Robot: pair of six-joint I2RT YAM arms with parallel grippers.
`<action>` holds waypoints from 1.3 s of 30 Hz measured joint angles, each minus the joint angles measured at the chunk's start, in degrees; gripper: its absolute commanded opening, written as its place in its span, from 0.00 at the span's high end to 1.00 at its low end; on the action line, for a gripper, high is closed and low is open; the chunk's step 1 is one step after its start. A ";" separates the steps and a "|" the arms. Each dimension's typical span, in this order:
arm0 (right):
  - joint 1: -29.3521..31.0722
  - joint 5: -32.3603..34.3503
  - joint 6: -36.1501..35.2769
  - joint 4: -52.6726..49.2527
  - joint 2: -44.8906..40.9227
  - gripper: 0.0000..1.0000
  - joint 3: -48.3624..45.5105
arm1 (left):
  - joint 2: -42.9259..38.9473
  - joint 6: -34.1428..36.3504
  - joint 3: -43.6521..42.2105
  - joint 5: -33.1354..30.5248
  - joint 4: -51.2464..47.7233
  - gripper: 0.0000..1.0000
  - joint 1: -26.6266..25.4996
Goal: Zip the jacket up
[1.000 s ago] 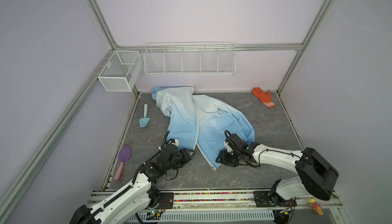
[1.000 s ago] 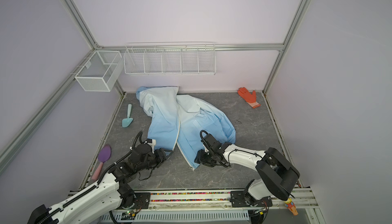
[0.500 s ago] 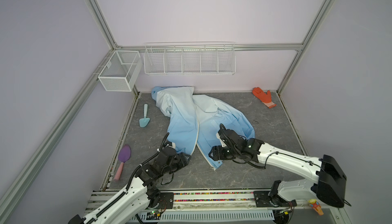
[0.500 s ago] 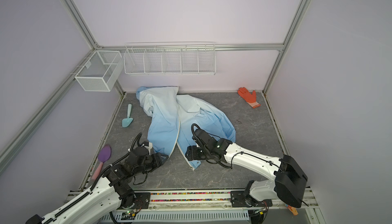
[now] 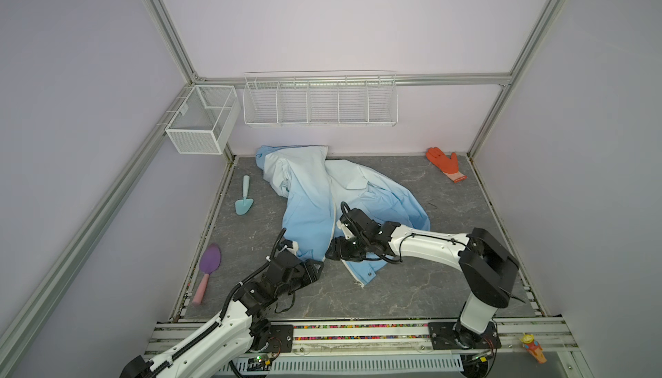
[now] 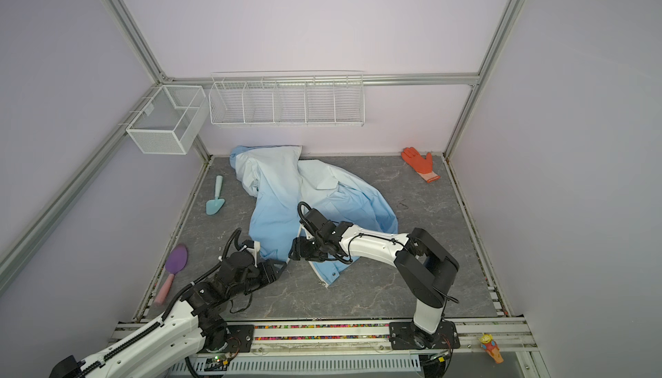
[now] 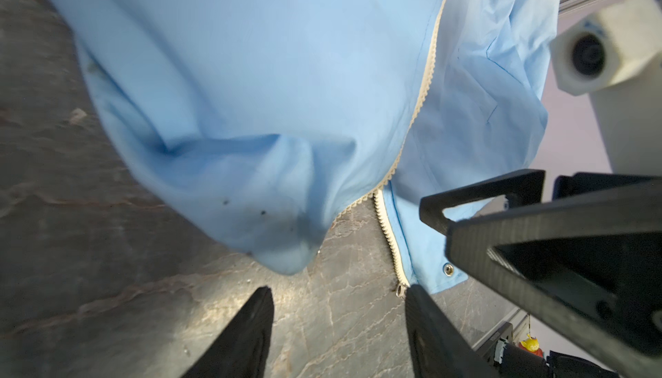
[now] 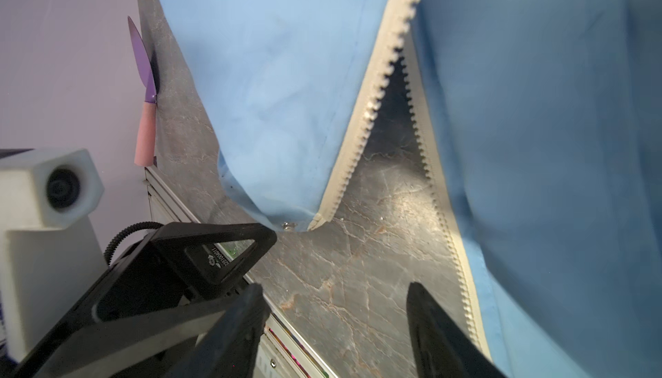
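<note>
Hardly begun: jacket (image 5: 311, 215) zipper (image 8: 358, 132) unjoined, rows apart at its 6 o'clock end. Parted and gripping nothing: left end effector (image 7: 338, 294), right end effector (image 8: 336, 286). Remaining: mate ends, zip up.

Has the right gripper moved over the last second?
Yes. In a top view the right gripper has travelled left over the jacket, farther from the orange glove and nearer the purple scoop.
</note>
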 measured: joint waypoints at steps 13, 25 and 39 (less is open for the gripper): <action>-0.02 -5.81 4.00 13.99 6.29 0.32 -0.35 | -0.50 -0.22 -5.33 3.85 5.53 0.42 5.99; -0.02 -7.76 6.58 21.97 7.78 0.66 -3.15 | -1.57 -0.24 -5.33 6.60 8.46 0.52 6.25; -1.53 -10.25 7.74 20.00 4.42 0.93 -3.30 | -3.45 -0.66 -6.05 8.33 11.76 0.32 6.34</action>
